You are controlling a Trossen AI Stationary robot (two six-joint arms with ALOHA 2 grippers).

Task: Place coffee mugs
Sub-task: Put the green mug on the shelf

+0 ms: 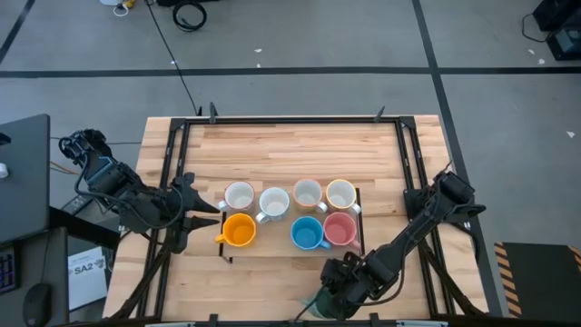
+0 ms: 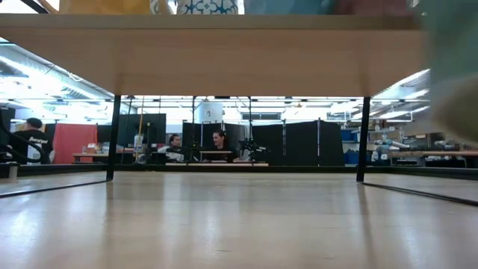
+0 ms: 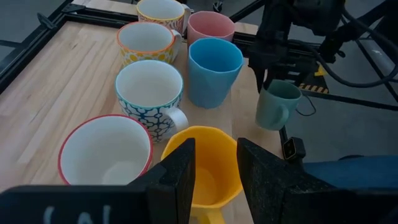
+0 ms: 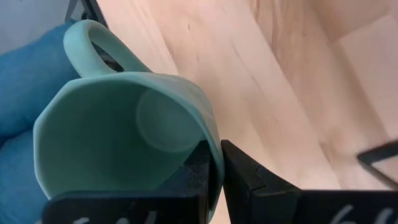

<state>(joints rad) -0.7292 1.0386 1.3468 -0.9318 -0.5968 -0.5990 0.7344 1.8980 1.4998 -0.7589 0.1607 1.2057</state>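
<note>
Seven round glossy ceramic mugs in two rows mid desk (image 1: 300, 145), pale wood planks w/ black frame. Back row four white/cream mugs (image 1: 239, 195), front row orange mug (image 1: 240, 229), blue mug (image 1: 307, 232), pink mug (image 1: 339, 228). Left gripper (image 1: 201, 216) open, just beside orange mug. Right gripper (image 4: 214, 171) pinches green mug (image 4: 118, 137) by its rim at desk's near edge.
</note>
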